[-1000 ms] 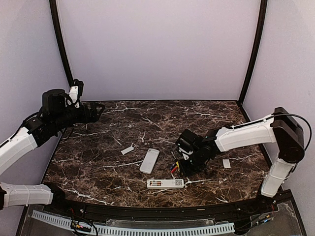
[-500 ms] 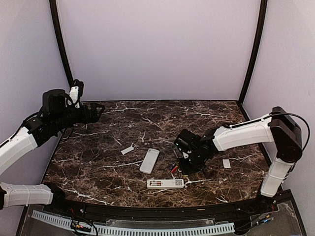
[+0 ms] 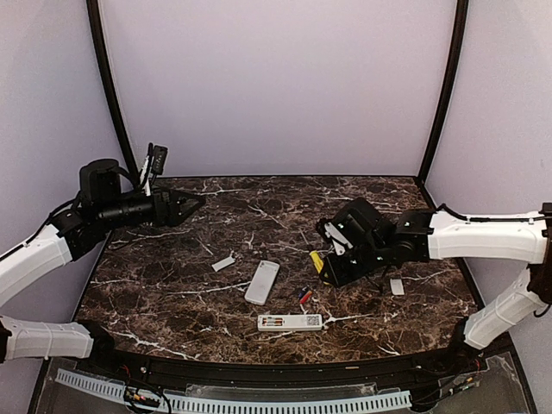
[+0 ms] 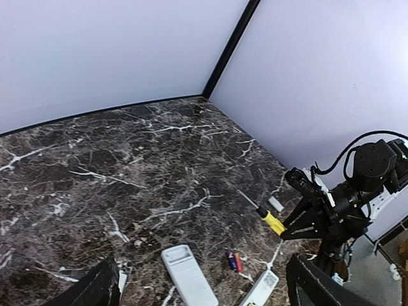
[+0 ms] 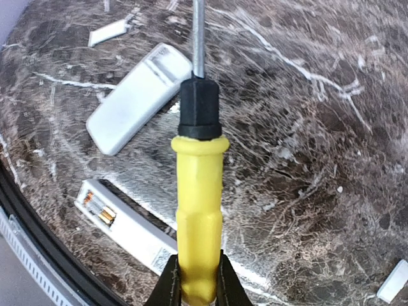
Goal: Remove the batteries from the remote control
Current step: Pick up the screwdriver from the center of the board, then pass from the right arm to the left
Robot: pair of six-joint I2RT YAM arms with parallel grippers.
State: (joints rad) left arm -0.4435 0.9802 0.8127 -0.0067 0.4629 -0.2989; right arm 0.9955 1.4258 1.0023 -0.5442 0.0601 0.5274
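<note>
Yellow-handled screwdriver [image 5: 197,210] clamped in the right hand [image 5: 196,284], above the marble tabletop [image 3: 259,207]. Left hand [image 3: 194,203] gapes wide at far left. Two batteries [image 3: 304,297] lie loose near the opened remote [image 3: 297,323]; two more sit inside it.

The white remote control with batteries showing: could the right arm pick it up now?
Probably not yet: the right gripper is shut on the yellow-handled screwdriver, though nothing blocks its way to the open white remote control.
</note>
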